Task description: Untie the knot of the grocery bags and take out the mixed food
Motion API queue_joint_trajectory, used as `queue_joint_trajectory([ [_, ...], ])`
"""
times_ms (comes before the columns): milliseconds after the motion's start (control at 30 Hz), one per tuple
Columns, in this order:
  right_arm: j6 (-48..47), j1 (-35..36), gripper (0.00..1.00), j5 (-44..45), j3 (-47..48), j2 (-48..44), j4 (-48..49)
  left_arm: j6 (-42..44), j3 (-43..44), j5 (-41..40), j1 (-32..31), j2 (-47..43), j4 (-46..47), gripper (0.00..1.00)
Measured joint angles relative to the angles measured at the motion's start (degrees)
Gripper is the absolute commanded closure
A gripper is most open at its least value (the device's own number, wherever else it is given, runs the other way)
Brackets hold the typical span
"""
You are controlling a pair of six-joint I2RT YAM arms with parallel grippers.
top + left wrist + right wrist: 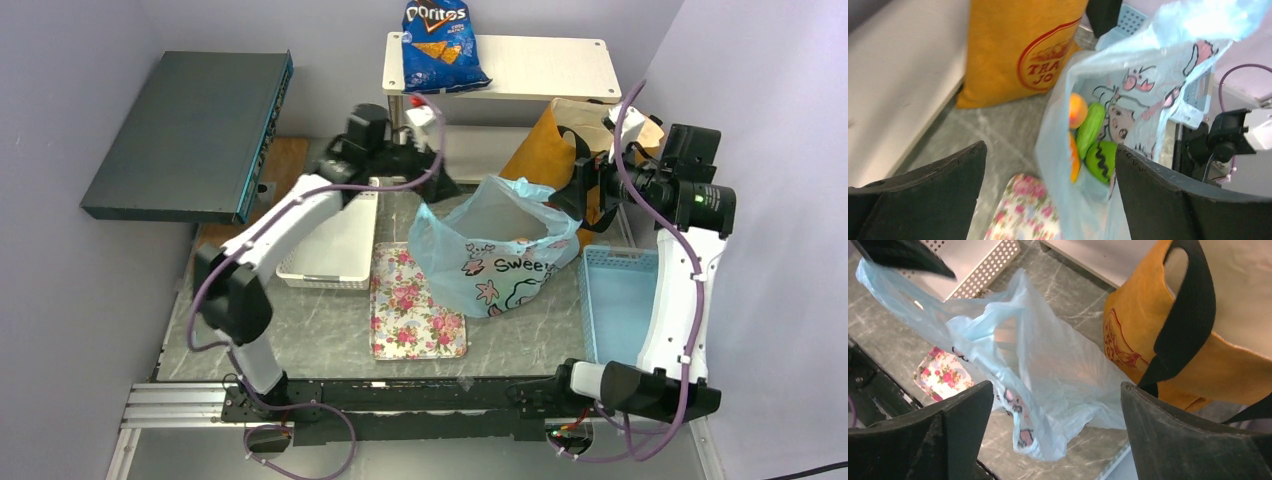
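The thin, translucent light-blue plastic bag [490, 260], printed with cartoons, stands crumpled on the grey marbled counter [300, 330] between the two grippers, its mouth gaping wide. The left gripper [438, 182] hangs at the left corner of the rim, released, its black fingers spread. The film's edge runs up between them, and I cannot tell whether it catches on a finger. Below that gripper, inside the bag, lie a round orange fruit [1077, 110], a long smooth green vegetable [1090, 130], a round green fruit [1100, 160] and an orange-yellow piece [1074, 162] against the near wall.

The right gripper [575, 205] sits at the opposite rim, also released, with slack, wrinkled plastic below its parted fingers. Just beyond it stands the stiff orange-tan fabric tote [540, 150], its round dark-red logo facing the bag. A broad black webbing strap [1188, 305] arches in a loop over the tote's top.

Below the left gripper a flat rectangular floral tray [415, 305] lies with one edge at the bag's base. A white perforated basket [330, 240] sits under the left arm and a blue perforated basket [620, 295] under the right, close along the bag's side. From the left gripper, bare counter shows between bag and tote.
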Motion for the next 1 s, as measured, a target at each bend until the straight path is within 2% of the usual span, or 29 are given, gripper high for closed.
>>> queue_joint_trajectory([
  [100, -1.5, 2.2, 0.00, -0.5, 2.2, -0.9, -1.1, 4.4, -4.7, 3.1, 6.5, -8.0, -3.8, 0.01],
  [233, -1.9, 15.5, 0.00, 1.7, 1.2, -4.2, -1.6, 9.3, -10.9, 6.7, 15.7, -19.2, -7.5, 0.01],
  [367, -1.4, 26.0, 0.01, 2.8, 0.3, -4.8, -1.6, 16.0, -14.3, 11.1, 20.2, -23.9, -11.4, 0.01],
  [533, -1.3, 34.4, 0.01, 6.9, -1.4, -1.0, 1.0, 20.5, -21.7, 12.2, 20.9, -24.1, -15.3, 0.02],
  [733, -2.4, 42.2, 0.01, 13.8, -9.0, 2.7, 5.6, 14.5, -22.4, 7.0, 18.7, -22.1, -15.2, 0.01],
  [867, -2.5, 44.9, 0.01, 16.8, -10.8, 4.0, 8.3, 13.4, -22.4, 8.5, 16.0, -21.3, -14.3, 0.01],
  [1000, -3.1, 45.2, 0.01, 17.5, -10.8, 4.0, 9.6, 18.3, -22.4, 13.0, 13.7, -20.6, -15.5, 0.01],
])
